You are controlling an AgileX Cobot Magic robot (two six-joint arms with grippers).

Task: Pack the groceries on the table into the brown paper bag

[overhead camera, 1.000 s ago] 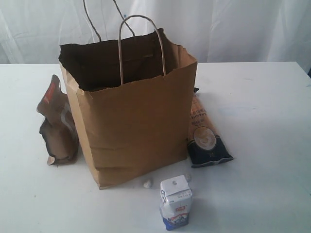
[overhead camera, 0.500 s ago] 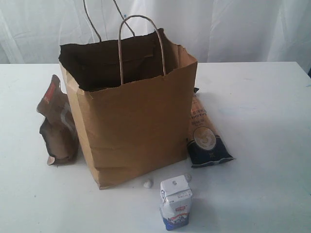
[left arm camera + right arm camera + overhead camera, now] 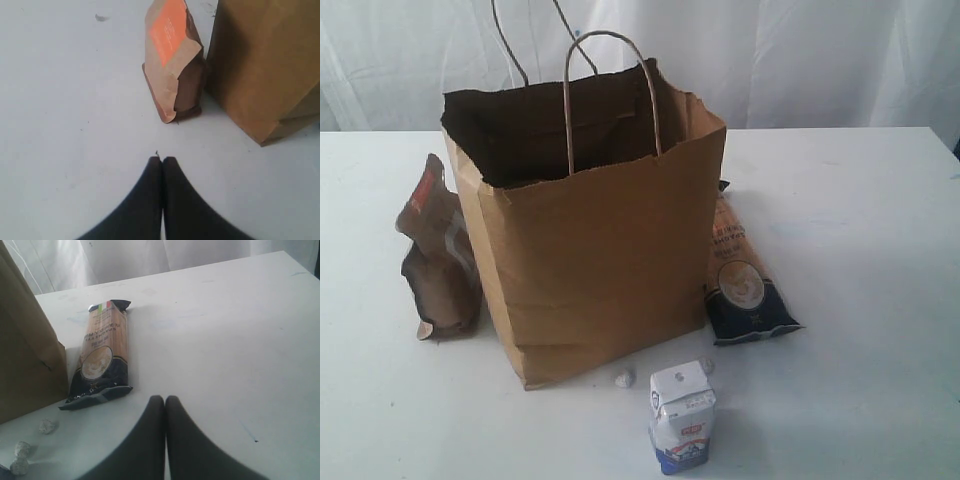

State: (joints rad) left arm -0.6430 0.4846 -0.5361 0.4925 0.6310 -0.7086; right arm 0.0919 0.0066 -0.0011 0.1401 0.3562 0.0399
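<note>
Wide white table [image 3: 860, 200], and the brown paper bag [image 3: 600, 260] stands open mid-table, handles up. The long orange-navy packet [image 3: 745, 285] lies flat at its right side, with a green-white-red stripe and a round emblem; its lettering is too blurred to read. The dark-brown pouch [image 3: 438, 260] leans at the bag's left, its orange label illegible. The small white-blue carton [image 3: 682, 418] is upright in front, its red logo unreadable. The left gripper [image 3: 161, 160] and right gripper [image 3: 164, 399] both have their fingers pressed together above the tabletop.

Behind the far edge of the white table [image 3: 860, 250], a white curtain [image 3: 800, 60], hanging in soft vertical folds across the whole width. Brighter in some strips of the cloth, as if lit from behind; soft, even light on the tabletop, with faint shadows and a few small marks. At the right end of that far edge, a small dark corner [image 3: 956, 147], too little to identify.
</note>
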